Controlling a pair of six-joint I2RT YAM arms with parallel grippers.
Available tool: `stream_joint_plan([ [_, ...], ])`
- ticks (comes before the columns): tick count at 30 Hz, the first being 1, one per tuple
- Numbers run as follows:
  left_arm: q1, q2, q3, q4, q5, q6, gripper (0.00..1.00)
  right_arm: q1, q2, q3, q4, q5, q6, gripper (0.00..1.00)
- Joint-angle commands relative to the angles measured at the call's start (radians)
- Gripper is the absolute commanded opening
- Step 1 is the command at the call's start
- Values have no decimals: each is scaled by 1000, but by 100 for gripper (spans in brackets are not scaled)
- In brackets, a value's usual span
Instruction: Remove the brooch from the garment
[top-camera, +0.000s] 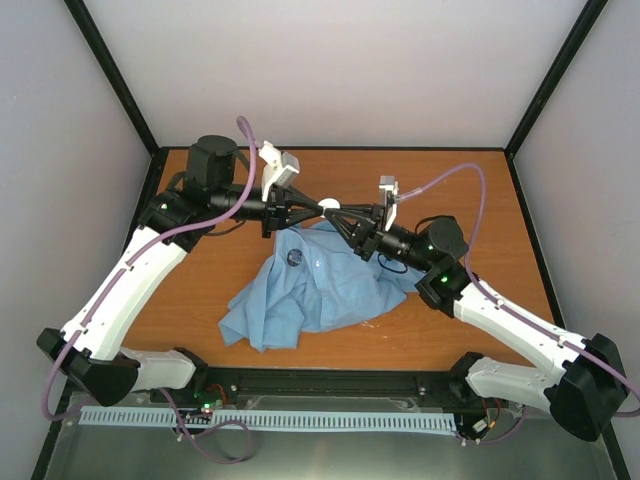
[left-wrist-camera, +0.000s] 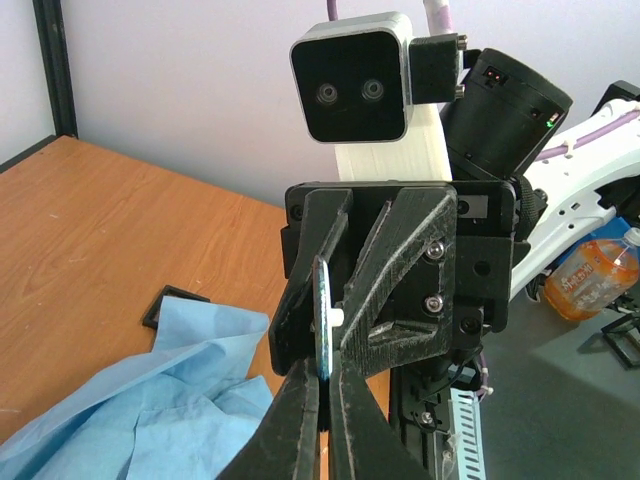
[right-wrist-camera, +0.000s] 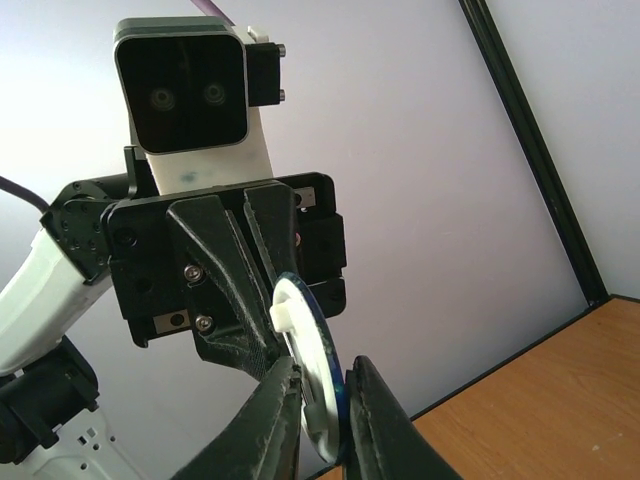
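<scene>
The brooch (top-camera: 330, 207), a small round disc with a white back and a blue face, is held in the air between both grippers, above the far edge of the garment (top-camera: 310, 285). In the left wrist view the brooch (left-wrist-camera: 324, 320) stands edge-on, and my left gripper (left-wrist-camera: 325, 405) is shut on its lower rim. In the right wrist view my right gripper (right-wrist-camera: 325, 415) is partly open around the brooch (right-wrist-camera: 312, 370) from the opposite side. The garment (left-wrist-camera: 140, 410) is a light blue shirt crumpled on the table. A dark round disc (top-camera: 295, 258) sits on the shirt.
The wooden table (top-camera: 470, 190) is enclosed by pale walls with black corner posts (top-camera: 555, 75). A small black square frame (left-wrist-camera: 165, 305) lies by the shirt's edge. An orange bottle (left-wrist-camera: 595, 275) stands beyond the table.
</scene>
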Motion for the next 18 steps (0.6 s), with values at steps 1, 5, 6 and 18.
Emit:
stream_joint_plan([
  [1,-16,-1,48,9,65,29,1,2,24,20,-101,30,-11,11],
  [5,-16,-1,47,6,65,34,1,3,9,20,-115,80,-3,10],
  [6,-16,-2,47,6,64,33,1,3,3,18,-119,97,-1,11],
  [18,-16,-2,45,8,74,30,1,5,-29,15,-174,241,-25,11],
])
